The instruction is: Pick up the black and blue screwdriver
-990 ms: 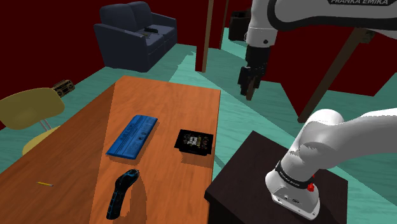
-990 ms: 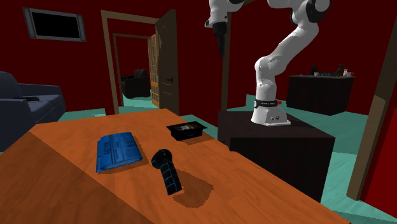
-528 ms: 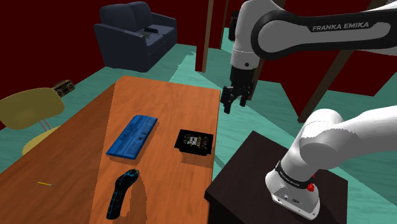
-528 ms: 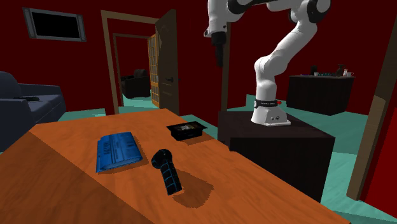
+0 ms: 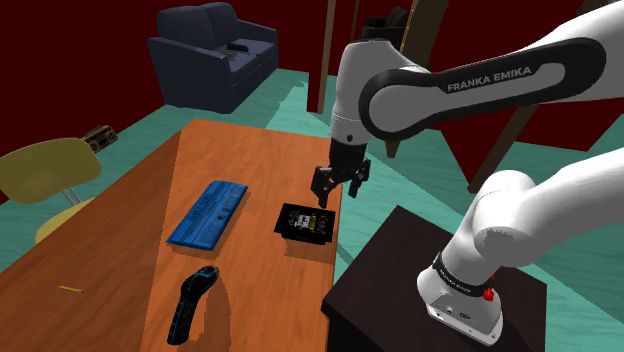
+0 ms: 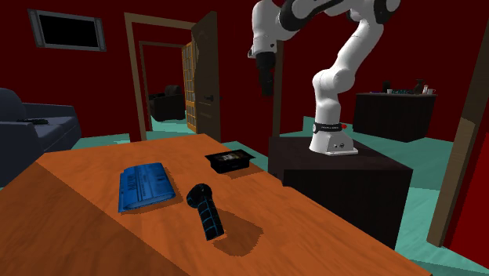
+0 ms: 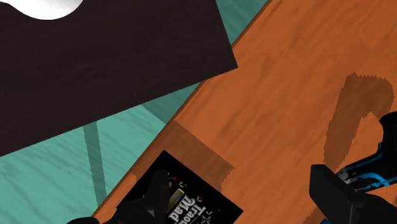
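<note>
The black and blue screwdriver (image 5: 190, 305) lies flat on the orange table (image 5: 260, 165), near the front end in the shoulder view. It is also in the second exterior view as a stubby black handle with blue lines (image 6: 206, 210). My gripper (image 5: 338, 190) hangs open in the air above the table's right edge, well away from the screwdriver. Seen from the second exterior view, the gripper (image 6: 266, 82) is high above the table. In the wrist view the fingers (image 7: 343, 197) stand apart with nothing between them, and part of the screwdriver (image 7: 382, 162) shows beyond one of them.
A small black box (image 5: 305, 222) with a printed label sits on the table just below the gripper. A flat blue ribbed object (image 5: 208, 213) lies beside it. The dark stand (image 5: 400, 260) borders the table. A yellow chair (image 5: 45, 170) and a pencil (image 5: 70, 289) are at the left.
The arm has swung down and towards the shoulder view's left, from over the floor to above the table's edge and the black box. The screwdriver has not moved.
</note>
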### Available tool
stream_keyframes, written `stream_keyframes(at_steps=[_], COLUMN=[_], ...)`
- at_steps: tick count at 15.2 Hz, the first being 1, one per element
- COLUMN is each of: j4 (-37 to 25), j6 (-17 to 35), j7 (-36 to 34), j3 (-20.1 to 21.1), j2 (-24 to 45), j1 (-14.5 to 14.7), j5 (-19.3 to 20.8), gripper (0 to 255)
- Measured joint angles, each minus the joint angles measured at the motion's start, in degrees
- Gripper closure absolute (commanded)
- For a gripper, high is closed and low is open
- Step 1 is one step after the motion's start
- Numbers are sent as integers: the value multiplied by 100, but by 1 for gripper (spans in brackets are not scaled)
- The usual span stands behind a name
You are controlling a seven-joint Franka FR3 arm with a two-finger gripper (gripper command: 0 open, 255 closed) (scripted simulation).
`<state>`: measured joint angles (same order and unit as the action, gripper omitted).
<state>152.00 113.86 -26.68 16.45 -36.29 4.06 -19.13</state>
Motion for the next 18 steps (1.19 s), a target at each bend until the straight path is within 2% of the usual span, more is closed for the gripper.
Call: stream_keyframes(at_steps=[4,10,14,18], j4=[-60,-509,-896,-1492], j6=[852,2033,2823,3369], j7=[-604,-1482,-2288,-3243], j3=[544,1209,1617,1712], j2=[702,2030,3022,4074], j1=[117,36,-30,-28], j5=[-357,-399,-48,762], gripper=[0,0,0,0])
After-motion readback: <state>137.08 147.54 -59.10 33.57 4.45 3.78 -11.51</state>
